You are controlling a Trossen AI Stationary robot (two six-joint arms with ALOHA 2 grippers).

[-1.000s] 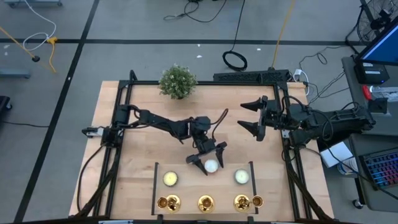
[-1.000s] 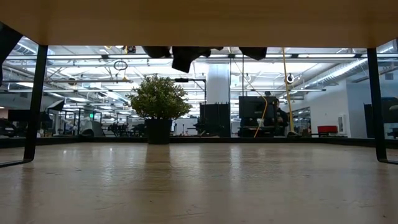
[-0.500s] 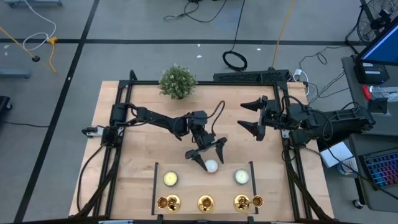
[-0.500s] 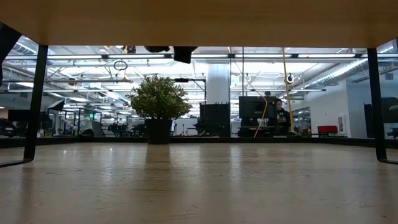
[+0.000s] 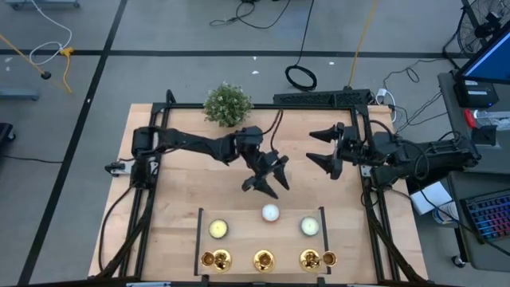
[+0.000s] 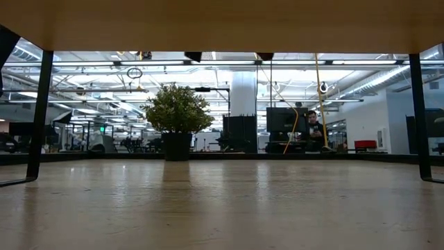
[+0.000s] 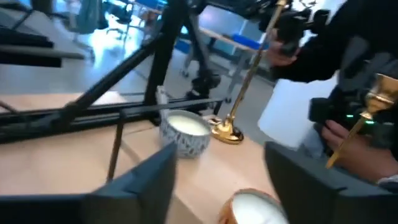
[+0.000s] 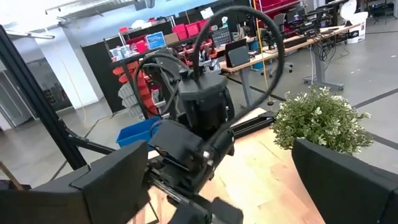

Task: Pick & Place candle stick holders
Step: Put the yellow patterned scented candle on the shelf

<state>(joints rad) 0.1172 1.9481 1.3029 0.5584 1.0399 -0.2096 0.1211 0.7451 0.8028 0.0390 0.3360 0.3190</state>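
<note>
Three shiny gold candle stick holders (image 5: 216, 259) (image 5: 264, 259) (image 5: 309, 259) stand on their round bases in a row at the near edge, inside a low frame (image 5: 199, 239). Three white candles (image 5: 269, 213) stand just beyond them. In the left wrist view one holder (image 7: 231, 127) shows its slim stem beside a candle cup (image 7: 185, 134). My left gripper (image 5: 268, 177) (image 7: 221, 155) is open and empty above the table's middle, beyond the middle candle. My right gripper (image 5: 312, 147) (image 8: 221, 162) is open and empty at the right.
A bushy potted plant (image 5: 228, 104) (image 6: 177, 114) stands at the far edge. The right holder's small gold top cup shows beside its base. Black frame rails (image 5: 151, 151) run along the table's left and right sides. A person's hand (image 7: 348, 140) seems to show beyond the near edge.
My left gripper, open throughout, has drawn away from the middle white candle, going up and toward the table's far edge and turning a little. The candle stays where it was. My right arm has kept still.
</note>
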